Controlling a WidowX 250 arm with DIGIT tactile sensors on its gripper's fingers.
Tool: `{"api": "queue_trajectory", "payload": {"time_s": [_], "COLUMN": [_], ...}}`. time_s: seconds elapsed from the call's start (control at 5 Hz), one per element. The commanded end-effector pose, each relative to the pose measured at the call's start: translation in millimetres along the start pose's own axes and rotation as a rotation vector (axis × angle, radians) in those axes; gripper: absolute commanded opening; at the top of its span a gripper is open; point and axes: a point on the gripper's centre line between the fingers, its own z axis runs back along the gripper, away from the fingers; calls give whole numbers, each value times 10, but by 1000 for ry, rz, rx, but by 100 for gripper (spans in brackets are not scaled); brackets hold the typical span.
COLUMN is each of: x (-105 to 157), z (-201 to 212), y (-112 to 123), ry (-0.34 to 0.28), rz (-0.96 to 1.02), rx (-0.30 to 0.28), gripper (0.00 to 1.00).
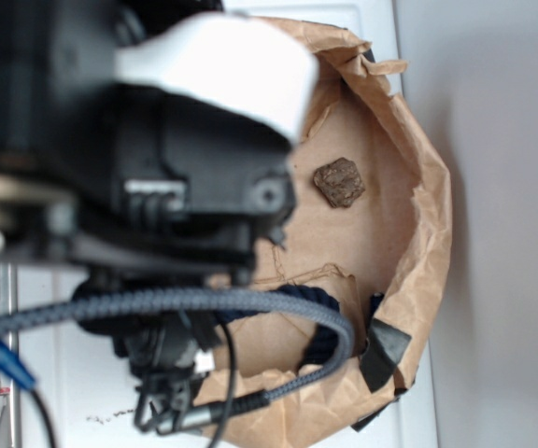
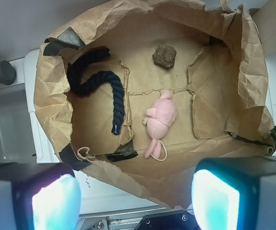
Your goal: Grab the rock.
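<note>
Fingers (image 2: 56, 199) wide apart, empty

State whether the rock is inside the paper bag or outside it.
Inside. The rock lies on the bag's paper floor, walls around it, apart from the open tool.

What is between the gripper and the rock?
The pink toy lies in the bag between the open gripper and the rock. From above, nothing covers the rock; the rope is off to one side.
</note>
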Motion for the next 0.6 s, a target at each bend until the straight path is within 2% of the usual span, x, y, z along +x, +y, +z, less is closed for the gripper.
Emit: {"api": "queue_trajectory", "payload": {"time_s": [0.0,0.2,0.4], "x": [226,478,642], "z": [-165,-368,-577], "y": [-43,-82,-113], "ry": [-123,-178,-178], "rz": [-17,-37,-112], "rx": [-49,-82,-110], "gripper": [100,100,100]}}
